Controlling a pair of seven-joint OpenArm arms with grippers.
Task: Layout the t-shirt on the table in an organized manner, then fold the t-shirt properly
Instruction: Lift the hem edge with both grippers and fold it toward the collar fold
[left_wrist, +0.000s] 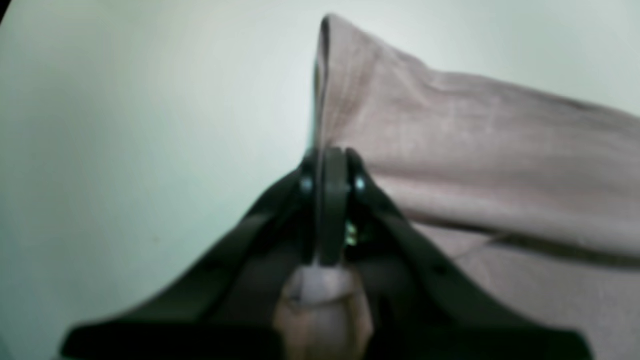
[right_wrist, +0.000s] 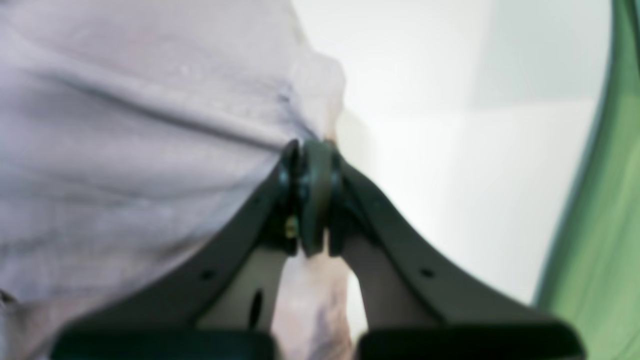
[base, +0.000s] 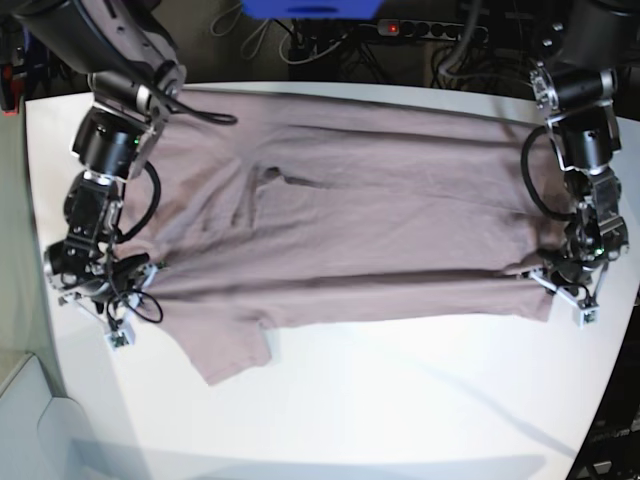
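Now both pincers are clamped on the t-shirt (base: 340, 200), spread across the middle of the table (base: 400, 400): left gripper (left_wrist: 330, 160) at the frame's right edge, right gripper (right_wrist: 310, 150) at its left. Best to lift both edges evenly, keeping the cloth taut.

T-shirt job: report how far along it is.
Done: the t-shirt lies spread wide across the table, mostly flat. In hand: the left gripper and right gripper are each shut on a pinch of cloth at opposite ends, lifting a long fold along the near side. Left: the fold is not laid down, and one sleeve sticks out.
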